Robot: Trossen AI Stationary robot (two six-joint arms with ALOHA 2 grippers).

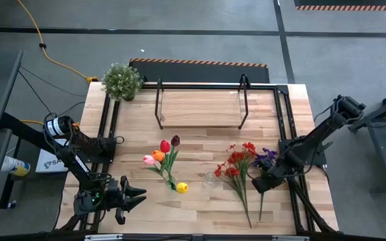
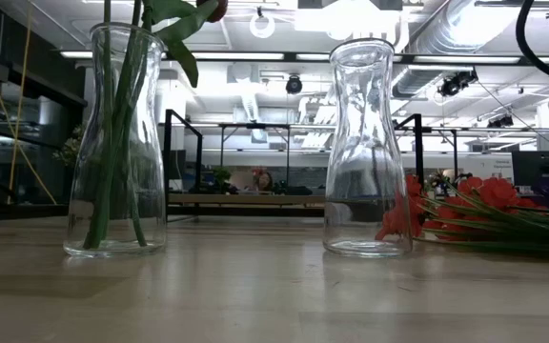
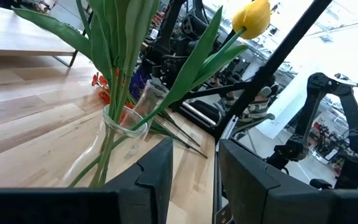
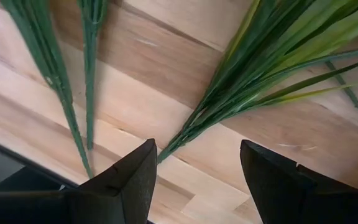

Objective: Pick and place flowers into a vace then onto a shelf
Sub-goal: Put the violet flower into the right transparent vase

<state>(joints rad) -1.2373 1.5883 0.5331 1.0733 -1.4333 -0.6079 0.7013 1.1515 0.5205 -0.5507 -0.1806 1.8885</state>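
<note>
A clear glass vase (image 2: pixel 115 143) stands near the table's front and holds several tulips (image 1: pixel 163 155); the yellow one (image 3: pixel 253 17) leans out toward the near edge. A second vase (image 2: pixel 367 143) stands empty to its right. Red sprays (image 1: pixel 236 164) and purple sprays (image 1: pixel 267 155) lie flat on the table right of it. My left gripper (image 1: pixel 136 197) is open, level, left of the tulip vase (image 3: pixel 114 140) and apart from it. My right gripper (image 1: pixel 263 184) is open and points down over the sprays' green stem ends (image 4: pixel 166 149), touching nothing. The shelf (image 1: pixel 200 107) stands at the back.
A bushy potted plant (image 1: pixel 121 80) sits at the table's far left corner. Black rails (image 1: pixel 283 114) run along the table's left and right sides. Bare planks lie between the shelf and the vases.
</note>
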